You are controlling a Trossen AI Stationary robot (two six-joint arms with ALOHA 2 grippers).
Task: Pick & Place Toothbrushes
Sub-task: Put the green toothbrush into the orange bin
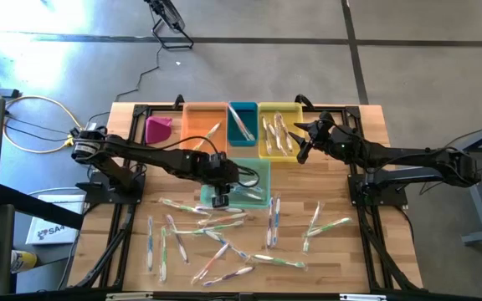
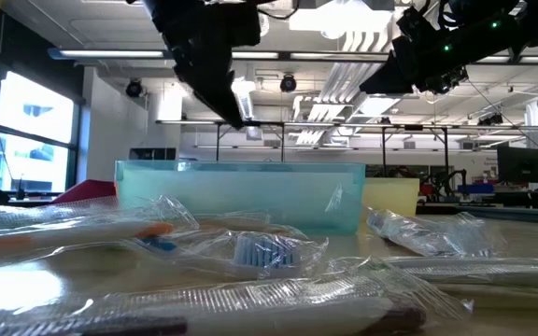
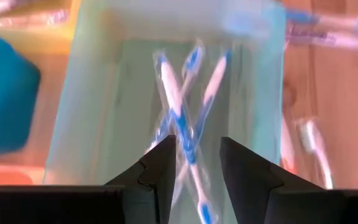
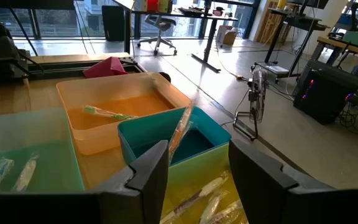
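Many pale wrapped toothbrushes (image 1: 224,230) lie scattered on the near half of the wooden table. Three blue-accented ones (image 3: 182,106) lie crossed on the floor of the mint-green bin (image 1: 253,180). My left gripper (image 3: 197,146) hangs open above that bin's near end (image 1: 220,199), with nothing between its fingers. My right gripper (image 4: 197,149) stands open and empty above the yellow bin (image 1: 279,130), near its right side (image 1: 302,153). That bin holds several toothbrushes. One toothbrush (image 4: 182,127) leans on the teal bin's rim, and another (image 4: 107,112) lies in the orange bin.
The pink (image 1: 159,130), orange (image 1: 205,125), teal (image 1: 242,124) and yellow bins stand in a row along the table's far edge, with the mint bin just in front of them. Dark frame rails run down both table sides. Cables and a box lie on the floor to the left.
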